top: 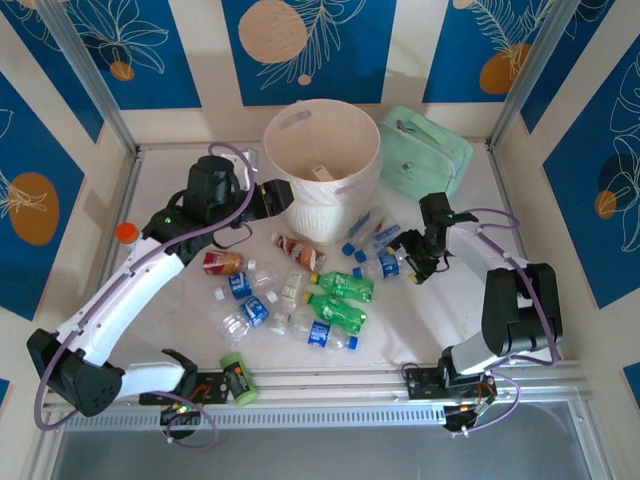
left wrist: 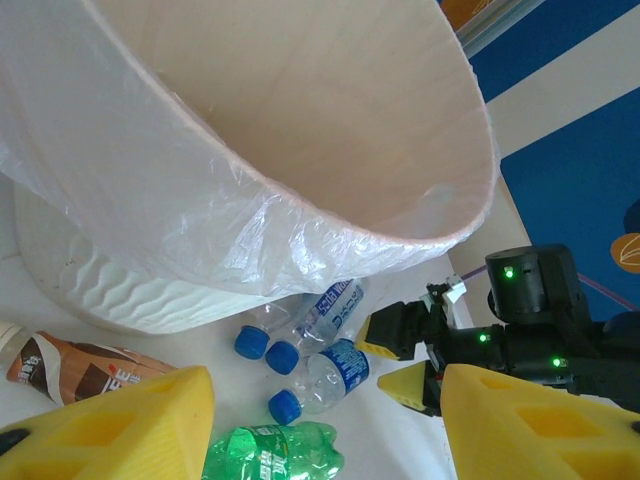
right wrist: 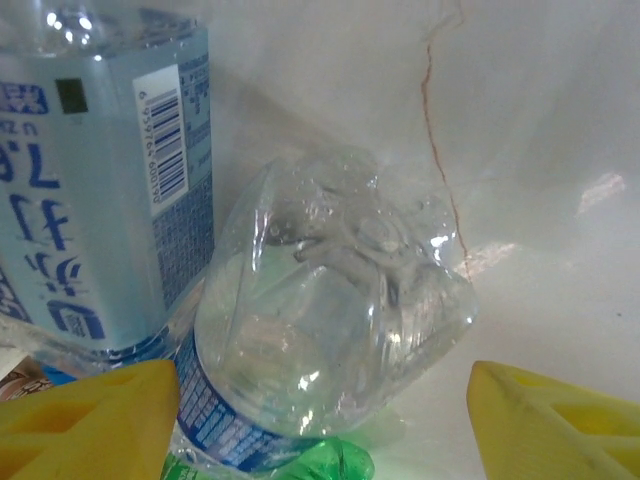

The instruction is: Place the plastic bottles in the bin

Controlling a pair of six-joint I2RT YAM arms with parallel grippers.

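The bin (top: 321, 150) stands at the back centre, lined with a thin plastic bag; its rim (left wrist: 300, 190) looms in the left wrist view. Several plastic bottles lie in front of it: green ones (top: 343, 286), a brownish one (top: 298, 250) and clear blue-labelled ones (top: 252, 309). My left gripper (top: 278, 196) hovers at the bin's left side, open, with nothing between its fingers (left wrist: 120, 425). My right gripper (top: 412, 262) is low on the table, open, its yellow fingers (right wrist: 90, 420) either side of a clear blue-labelled bottle's base (right wrist: 330, 320), with a gap on the right side.
A mint-green zipped bag (top: 425, 150) lies right of the bin. An orange-capped jar (top: 126, 233) stands at the left, and a light-green can (top: 235, 378) lies near the front rail. Clear bottles with blue caps (left wrist: 300, 340) crowd the bin's foot.
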